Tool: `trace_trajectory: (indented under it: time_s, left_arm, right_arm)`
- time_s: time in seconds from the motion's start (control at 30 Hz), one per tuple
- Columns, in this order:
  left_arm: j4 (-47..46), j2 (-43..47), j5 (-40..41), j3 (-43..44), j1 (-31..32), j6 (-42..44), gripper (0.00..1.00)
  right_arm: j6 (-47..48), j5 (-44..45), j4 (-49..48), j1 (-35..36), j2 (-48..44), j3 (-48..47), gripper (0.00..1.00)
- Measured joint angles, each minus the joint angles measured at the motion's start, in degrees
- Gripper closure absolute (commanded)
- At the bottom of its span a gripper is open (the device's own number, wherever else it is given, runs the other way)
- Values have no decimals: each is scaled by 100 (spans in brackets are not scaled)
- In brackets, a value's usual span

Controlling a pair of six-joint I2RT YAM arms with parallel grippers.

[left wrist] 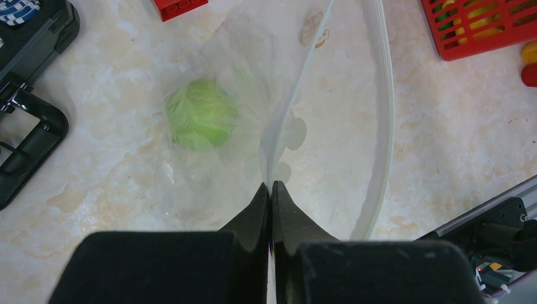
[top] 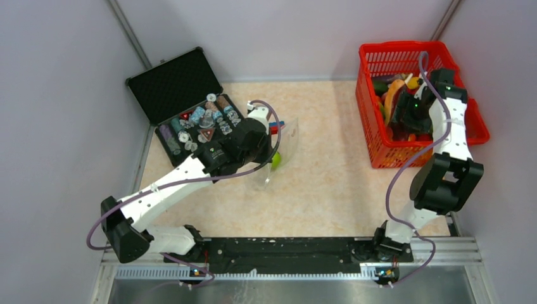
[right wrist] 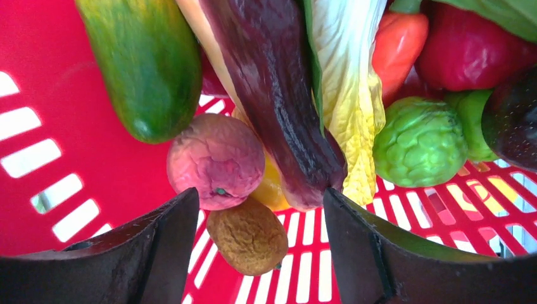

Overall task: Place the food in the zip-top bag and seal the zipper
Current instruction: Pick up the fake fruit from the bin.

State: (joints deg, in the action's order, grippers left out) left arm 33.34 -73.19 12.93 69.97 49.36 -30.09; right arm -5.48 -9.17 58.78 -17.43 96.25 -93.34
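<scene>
The clear zip-top bag [left wrist: 253, 76] hangs from my left gripper with a green round fruit [left wrist: 201, 114] inside it. Its mouth gapes, and the whitish zipper [left wrist: 386, 95] curves along the far lip. My left gripper [left wrist: 271, 185] is shut on the near lip of the bag. In the top view that gripper [top: 271, 144] sits by the bag [top: 288, 136]. My right gripper [right wrist: 261, 196] is open, low inside the red basket [right wrist: 50, 76]. A brown food piece [right wrist: 248, 235] lies between its fingers, untouched. A pink fruit [right wrist: 215, 159] and a purple eggplant [right wrist: 278, 95] lie just beyond.
The basket [top: 373, 145] at the far right also holds a cucumber [right wrist: 145, 63], a lettuce leaf [right wrist: 345, 95], a green fruit [right wrist: 420, 140] and a red pepper [right wrist: 468, 50]. An open black case [top: 190, 107] stands far left. A red brick [left wrist: 179, 7] lies beyond the bag.
</scene>
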Motion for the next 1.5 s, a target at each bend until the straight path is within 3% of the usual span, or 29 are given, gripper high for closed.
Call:
trace_trajectory:
  time_s: [0.2, 0.43, 0.53, 0.6, 0.73, 0.8, 0.93, 1.37, 1.43, 1.5]
  left_arm:
    - [-26, 35, -4, -59, -22, 0, 100]
    - [-42, 35, -7, -122, -33, 0, 100]
    - [-50, 35, -4, -125, -39, 0, 100]
    - [-57, 35, -4, -133, -55, 0, 100]
    - [-81, 35, -2, -155, -59, 0, 100]
    - [-85, 35, -4, -168, -66, 0, 100]
    - [-96, 35, -13, -188, -81, -2, 100]
    - [-173, 35, -66, -225, -90, -2, 100]
    - [-175, 35, -68, -234, -92, -2, 100]
    - [-186, 35, -70, -238, -94, 0, 100]
  right_arm:
    - [280, -59, 291, 0, 98, 0, 38]
    - [474, -105, 313, 72, 505, 127, 39]
    - [592, -87, 315, 190, 577, 245, 50]
    - [643, -92, 293, 275, 592, 295, 65]
    - [658, -197, 262, 319, 592, 341, 60]
    - [673, -236, 262, 319, 586, 341, 40]
    - [732, -372, 306, 319, 522, 345, 25]
    - [739, -52, 341, 315, 334, 597, 26]
    - [743, -59, 315, 313, 334, 713, 28]
    - [745, -83, 273, 306, 334, 787, 37]
